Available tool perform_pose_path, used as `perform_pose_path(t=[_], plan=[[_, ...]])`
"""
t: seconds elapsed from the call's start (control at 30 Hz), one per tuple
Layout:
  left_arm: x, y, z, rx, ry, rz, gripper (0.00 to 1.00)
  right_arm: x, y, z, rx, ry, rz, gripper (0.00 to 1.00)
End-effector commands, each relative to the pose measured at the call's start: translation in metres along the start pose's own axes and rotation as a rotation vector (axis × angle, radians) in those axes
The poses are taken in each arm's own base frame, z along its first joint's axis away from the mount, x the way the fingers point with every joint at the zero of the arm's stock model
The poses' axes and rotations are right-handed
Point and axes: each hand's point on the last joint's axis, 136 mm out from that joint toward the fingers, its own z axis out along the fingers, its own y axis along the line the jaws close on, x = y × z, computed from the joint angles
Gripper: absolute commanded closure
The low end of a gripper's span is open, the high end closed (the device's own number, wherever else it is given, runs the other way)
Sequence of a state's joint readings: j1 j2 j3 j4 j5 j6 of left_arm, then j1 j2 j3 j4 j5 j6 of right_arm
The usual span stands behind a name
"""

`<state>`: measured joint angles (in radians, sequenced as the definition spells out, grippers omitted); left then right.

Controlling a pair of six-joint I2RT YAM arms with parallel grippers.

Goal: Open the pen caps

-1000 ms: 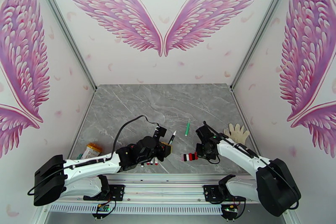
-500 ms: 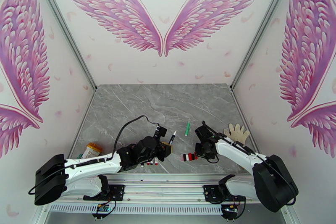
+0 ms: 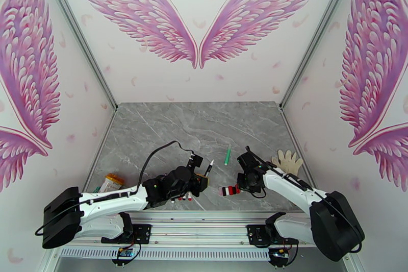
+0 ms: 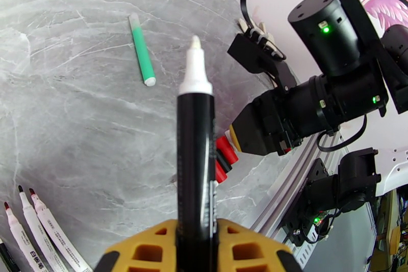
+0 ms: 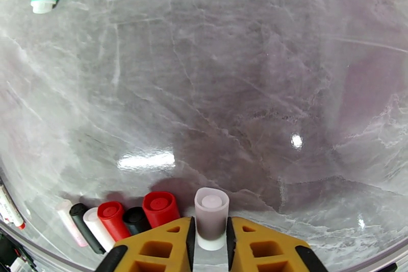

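In the left wrist view my left gripper (image 4: 196, 227) is shut on a black pen (image 4: 195, 155) whose bare white tip points away, cap off. From above, the left gripper (image 3: 202, 182) sits left of a row of pen caps (image 3: 229, 190). My right gripper (image 5: 210, 227) is shut on a white cap (image 5: 211, 214), held upright just above the table beside a red cap (image 5: 160, 208), a black cap (image 5: 135, 218) and another red cap (image 5: 111, 214). A green pen (image 3: 228, 154) lies farther back. Several uncapped white pens (image 4: 35, 222) lie near the left gripper.
A white glove (image 3: 288, 162) lies at the right of the grey marble table (image 3: 168, 125), and an orange-yellow object (image 3: 111, 182) at its left edge. The right gripper (image 3: 243, 185) hovers close to the row of caps, a short gap from the left gripper.
The right gripper has shifted slightly toward the row of caps with the white cap between its fingers. The left arm and its black pen have stayed still.
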<state>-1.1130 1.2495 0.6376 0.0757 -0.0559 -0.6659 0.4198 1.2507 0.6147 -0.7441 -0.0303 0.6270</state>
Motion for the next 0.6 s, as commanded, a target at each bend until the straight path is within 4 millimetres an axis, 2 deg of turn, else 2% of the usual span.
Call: perform_pose_path(t=[0.0,0.47,0.57], plan=[[-0.0059,-0.0038,-0.0001,-0.014,-0.014,-0.01,1.0,0.0072,-0.0026,0.0032,-0.001,0.017,0.0,0.75],[0.0013,-0.0037,0.0036,-0.027,0.007,-0.017,1.0,0.0127,0.0035,0.0048,-0.006,0.038,-0.036,0.78],[0.0022,-0.0015,0.0045,-0.044,0.009,-0.024,1.0,0.0118,0.0039,0.0031,-0.004,0.03,-0.04,0.74]])
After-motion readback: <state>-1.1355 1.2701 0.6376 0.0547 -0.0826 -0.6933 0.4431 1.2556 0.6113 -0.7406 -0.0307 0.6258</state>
